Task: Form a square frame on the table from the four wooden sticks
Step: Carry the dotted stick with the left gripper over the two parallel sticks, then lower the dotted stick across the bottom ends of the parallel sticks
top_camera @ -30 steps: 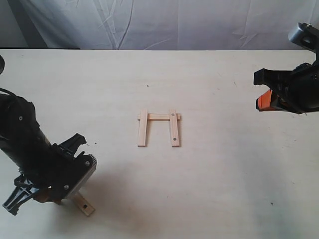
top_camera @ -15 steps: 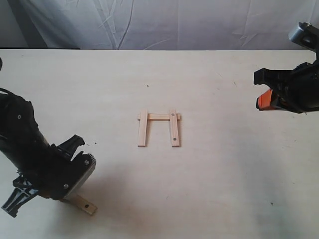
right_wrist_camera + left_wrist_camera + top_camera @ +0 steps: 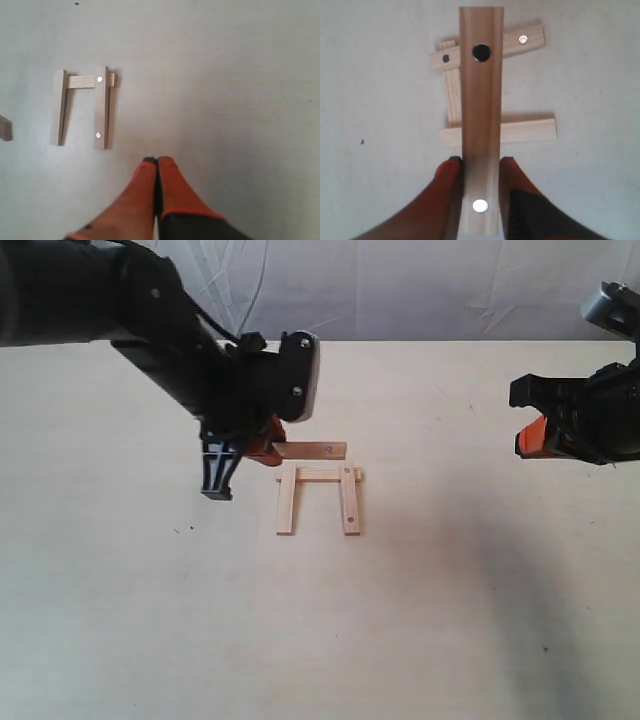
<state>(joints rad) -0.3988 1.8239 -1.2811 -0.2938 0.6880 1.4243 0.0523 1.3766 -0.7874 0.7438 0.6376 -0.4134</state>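
My left pincer [image 3: 479,166] is closed on one end of the last stick [image 3: 481,95], fingers pinching its two long edges. The stick runs straight out ahead of the tips, held above the table [image 3: 120,620]. Below it lie the other three. The near leg [image 3: 530,131] crosses under the stick just ahead of my fingertips, and the far leg [image 3: 526,39] crosses under its outer end. The crossbar [image 3: 452,95] joins them, parallel to what I carry and just off one of its edges. So the long axis is right and only the offset is wrong. The open ends of the legs lie sideways from the pincer, on the side away from the crossbar; in the exterior view that is toward the camera. I judge the coming move to be a sideways slide along the legs with no turn of the wrist, then a lowering so the stick bridges both free ends. How high I am above the legs I cannot tell. My right pincer [image 3: 157,161] is closed on nothing, with the legs well apart from it, ahead and off to one side, so the left is far nearer.
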